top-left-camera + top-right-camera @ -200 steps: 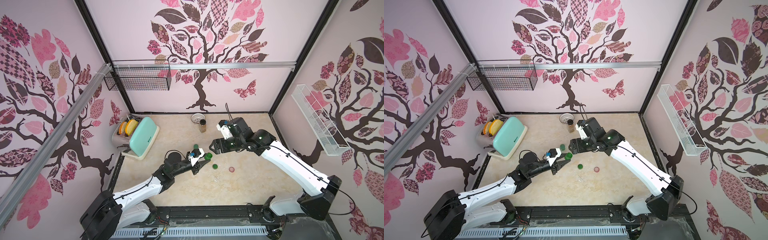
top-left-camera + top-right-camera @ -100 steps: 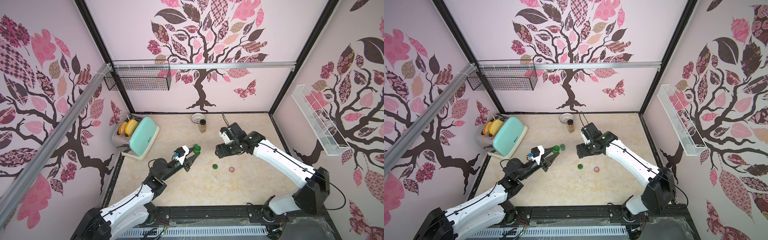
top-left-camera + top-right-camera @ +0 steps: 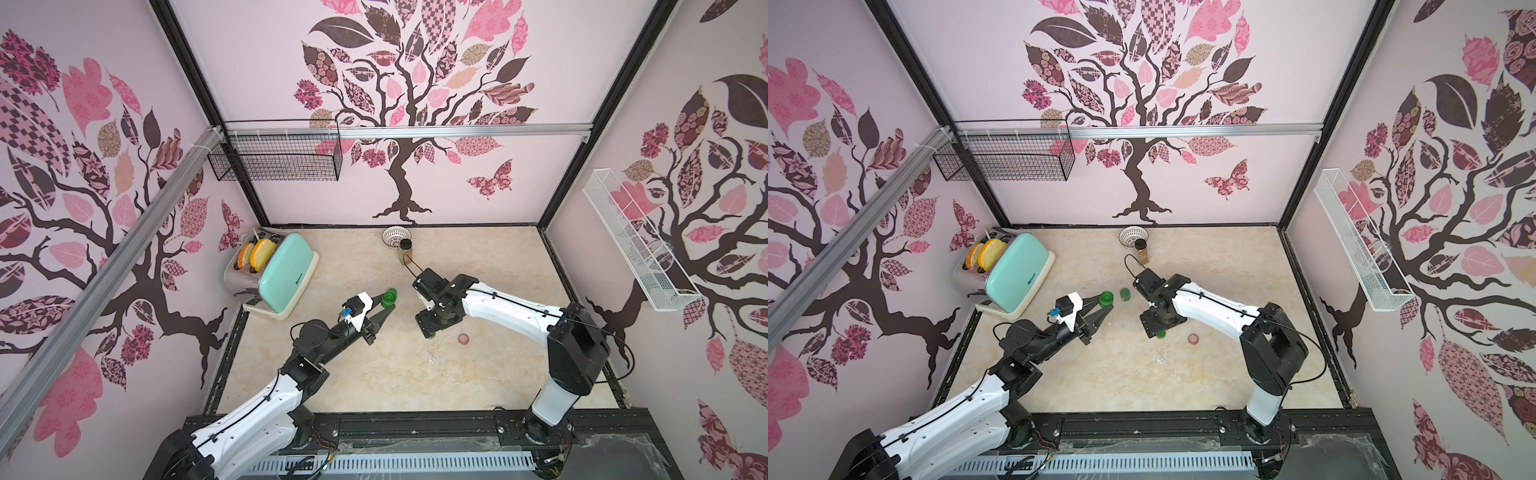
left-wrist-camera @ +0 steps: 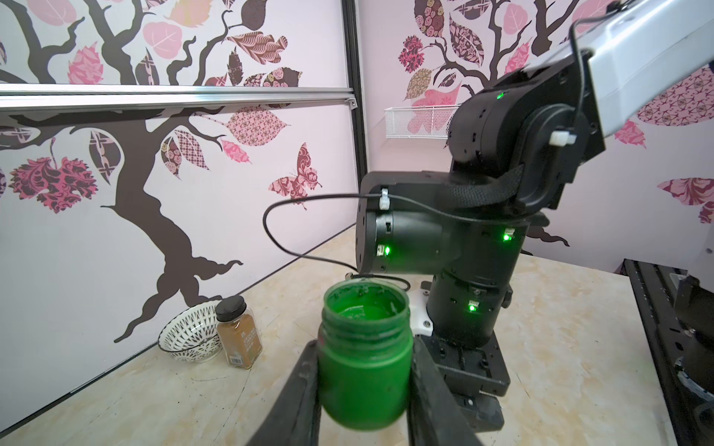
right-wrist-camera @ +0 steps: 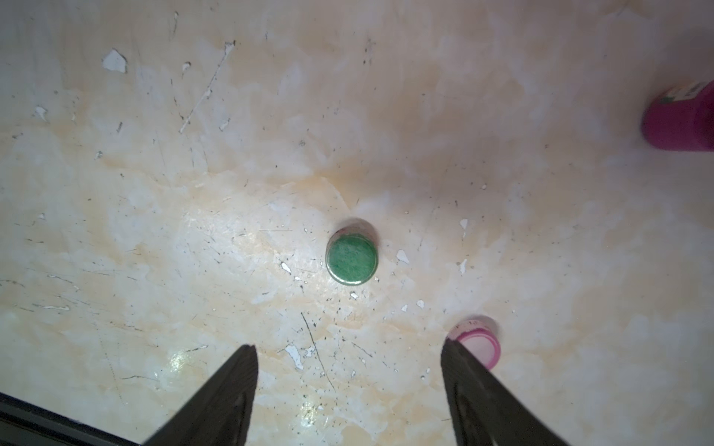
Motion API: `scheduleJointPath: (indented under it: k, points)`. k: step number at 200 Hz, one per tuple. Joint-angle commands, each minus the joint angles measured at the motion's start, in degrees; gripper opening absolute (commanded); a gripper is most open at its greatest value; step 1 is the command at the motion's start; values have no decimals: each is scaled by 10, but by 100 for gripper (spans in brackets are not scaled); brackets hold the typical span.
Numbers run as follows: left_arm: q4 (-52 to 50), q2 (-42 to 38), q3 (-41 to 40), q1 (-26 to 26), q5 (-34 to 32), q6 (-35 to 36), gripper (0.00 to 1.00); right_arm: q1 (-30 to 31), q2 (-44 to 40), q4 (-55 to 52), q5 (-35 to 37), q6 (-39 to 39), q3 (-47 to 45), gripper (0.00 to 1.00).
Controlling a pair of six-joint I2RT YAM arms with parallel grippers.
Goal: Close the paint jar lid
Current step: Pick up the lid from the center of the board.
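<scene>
My left gripper (image 4: 365, 345) clamps the open green paint jar (image 4: 365, 378); my right gripper (image 5: 347, 349), spread wide, hangs short of the green lid (image 5: 351, 260) and could snag the pink lid (image 5: 481, 343).

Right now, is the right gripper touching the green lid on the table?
Apart. The right wrist view shows the green lid lying alone, with bare table between it and both fingertips of the open right gripper.

Patterned bowl (image 3: 394, 236) just beside spice jar (image 3: 406, 250); toaster (image 3: 233, 273) with bread slices (image 3: 263, 252), well apart.
</scene>
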Motion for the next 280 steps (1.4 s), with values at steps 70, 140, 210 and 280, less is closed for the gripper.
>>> scheduleJointPath:
  k: [70,140,210,280]
  points:
    - [-31,-16,10,2,11,20,18,0,75,45,21,19,-9,69]
    - [-33,-12,9,3,14,23,18,0,111,58,35,19,-7,52]
    - [-34,-10,9,3,13,24,18,1,122,62,29,23,-6,43]
    - [-35,-11,9,3,20,26,18,1,113,58,28,25,-4,25]
